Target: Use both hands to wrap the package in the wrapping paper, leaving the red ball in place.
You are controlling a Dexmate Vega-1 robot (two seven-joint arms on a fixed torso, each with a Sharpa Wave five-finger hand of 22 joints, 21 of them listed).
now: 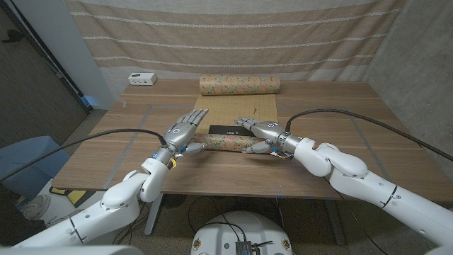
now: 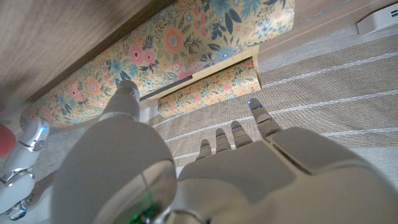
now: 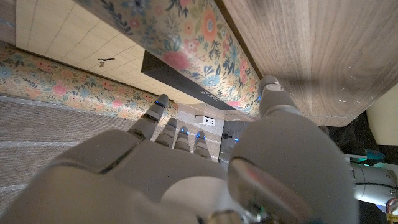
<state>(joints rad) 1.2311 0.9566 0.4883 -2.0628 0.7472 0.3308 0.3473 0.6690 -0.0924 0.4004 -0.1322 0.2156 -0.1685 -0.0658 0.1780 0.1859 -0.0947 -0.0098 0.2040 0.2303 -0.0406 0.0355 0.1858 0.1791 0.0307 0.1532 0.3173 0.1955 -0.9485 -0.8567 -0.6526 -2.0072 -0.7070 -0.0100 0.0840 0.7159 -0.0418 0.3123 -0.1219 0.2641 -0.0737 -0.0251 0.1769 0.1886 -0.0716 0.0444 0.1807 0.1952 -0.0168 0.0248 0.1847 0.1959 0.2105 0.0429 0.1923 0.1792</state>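
Floral wrapping paper runs from its roll [image 1: 239, 85] toward me, its beige gridded underside [image 1: 237, 112] facing up. The black package [image 1: 226, 130] lies on it, also seen in the right wrist view [image 3: 186, 84]. The paper's near end is curled into a floral tube [image 1: 225, 144] just in front of the package. My left hand [image 1: 185, 131] hovers at the tube's left end, fingers spread, thumb [image 2: 127, 93] against the tube [image 2: 155, 56]. My right hand [image 1: 260, 132] reaches over the package, its thumb [image 3: 273, 93] at the tube [image 3: 205, 37]. A red rounded thing [image 2: 5, 139] shows at the picture's edge.
A small white box [image 1: 142, 78] stands at the table's far left corner. Bare wood [image 1: 354, 127] lies on both sides of the paper. A striped curtain [image 1: 233, 35] hangs behind the table, and black cables run along both arms.
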